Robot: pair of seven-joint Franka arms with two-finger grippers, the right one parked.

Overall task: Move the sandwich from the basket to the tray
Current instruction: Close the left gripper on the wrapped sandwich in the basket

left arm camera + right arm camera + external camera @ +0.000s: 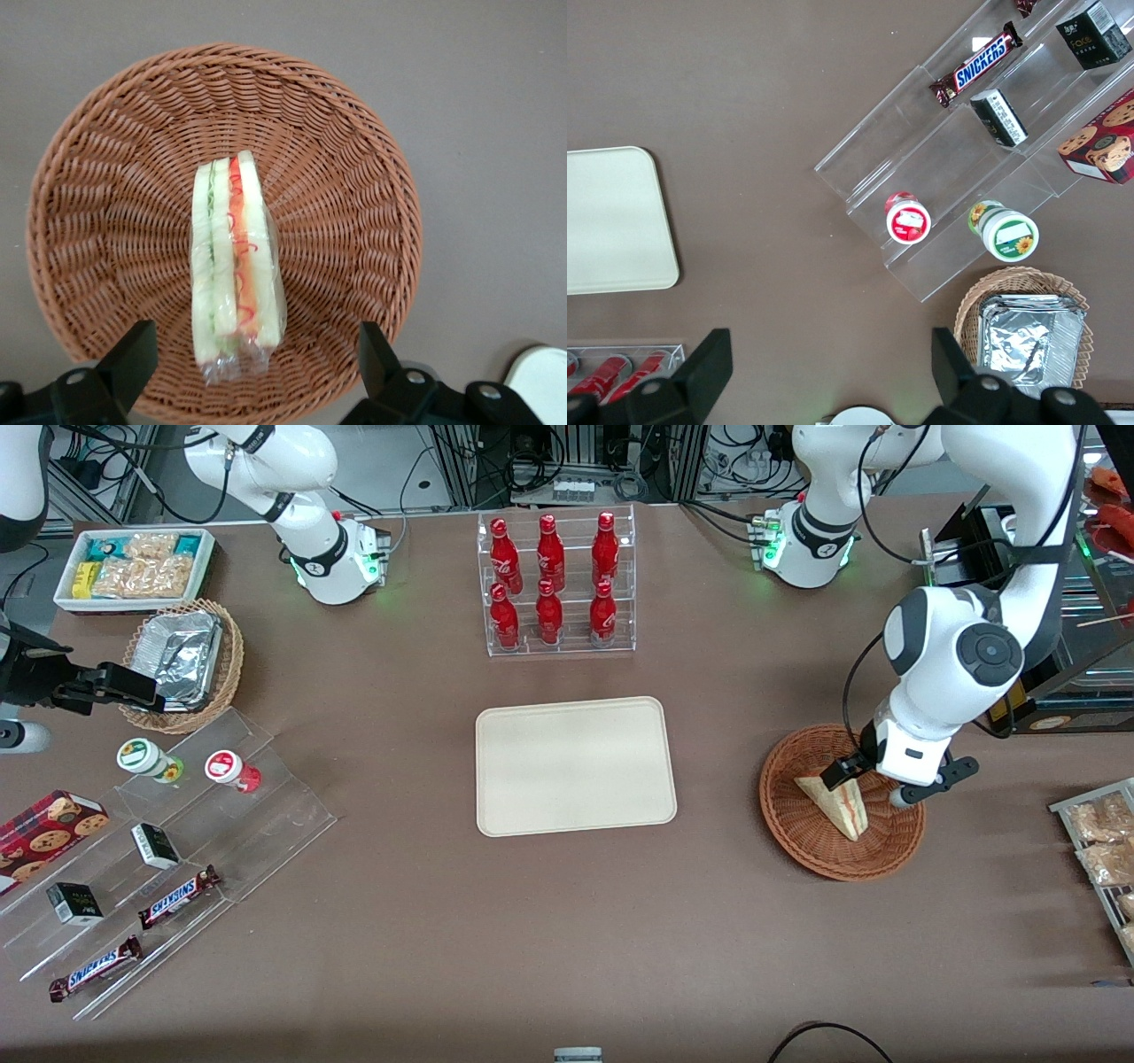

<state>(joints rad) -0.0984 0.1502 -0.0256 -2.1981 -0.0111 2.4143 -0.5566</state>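
1. Your left arm's jaws (873, 784) hang spread wide over the round reddish-brown wicker basket (797, 834), pinching nothing.
2. One triangular cream-bread sandwich (834, 804) w/ red-orange and green filling lies in that basket, plastic-wrapped, between the fingertips (133, 354).
3. One flat cream-beige rectangular tray (576, 766) sits mid-bench, well apart.
4. Readable: two "SNICKERS" bars (177, 895).
5. Six red bottles (553, 577) in a clear rack.

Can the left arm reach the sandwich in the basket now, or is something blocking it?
Probably yes. The gripper hangs above the basket with its fingers open wider than the sandwich, which lies alone and plastic-wrapped in the basket.
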